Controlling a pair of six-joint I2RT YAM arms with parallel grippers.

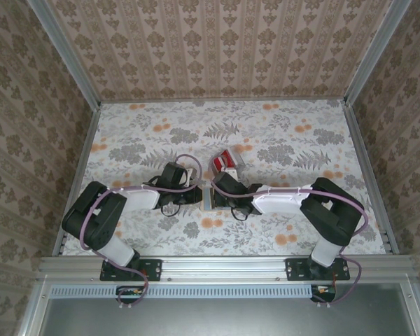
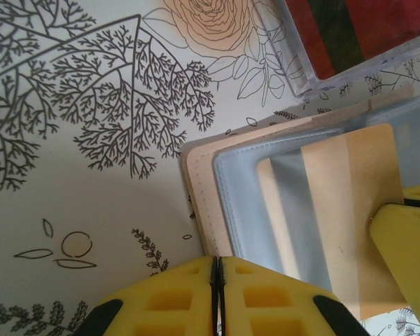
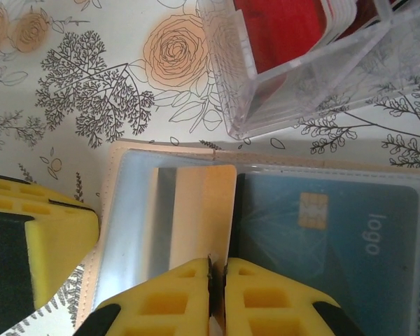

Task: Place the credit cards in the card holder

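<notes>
Top camera first: both arms reach into the middle of the floral table (image 1: 301, 140) and meet nose to nose. The left gripper (image 1: 196, 196) and right gripper (image 1: 215, 190) sit on either side of the card holder (image 1: 207, 199). The red credit cards (image 1: 226, 157) are just behind it, standing in a clear plastic case (image 1: 236, 166). Left wrist cam: the card holder (image 2: 266, 203) lies open, bluish-grey side up. Its tan edge runs right into the seam of the left gripper (image 2: 217, 260), whose yellow fingers are squeezed together, so it looks pinched on that edge. One yellow finger (image 2: 406, 266) of the right gripper pokes in from the right, and the credit cards (image 2: 392, 24) are up in the corner in their case (image 2: 302, 77). Right wrist cam: the right gripper (image 3: 217, 262) is slightly open at the edge of the tan flap (image 3: 203, 210) of the card holder (image 3: 133, 224). A blue chip card (image 3: 336, 238) marked "logo" sits in a slot beside it. The credit cards (image 3: 287, 28) are above, apart from the holder.
</notes>
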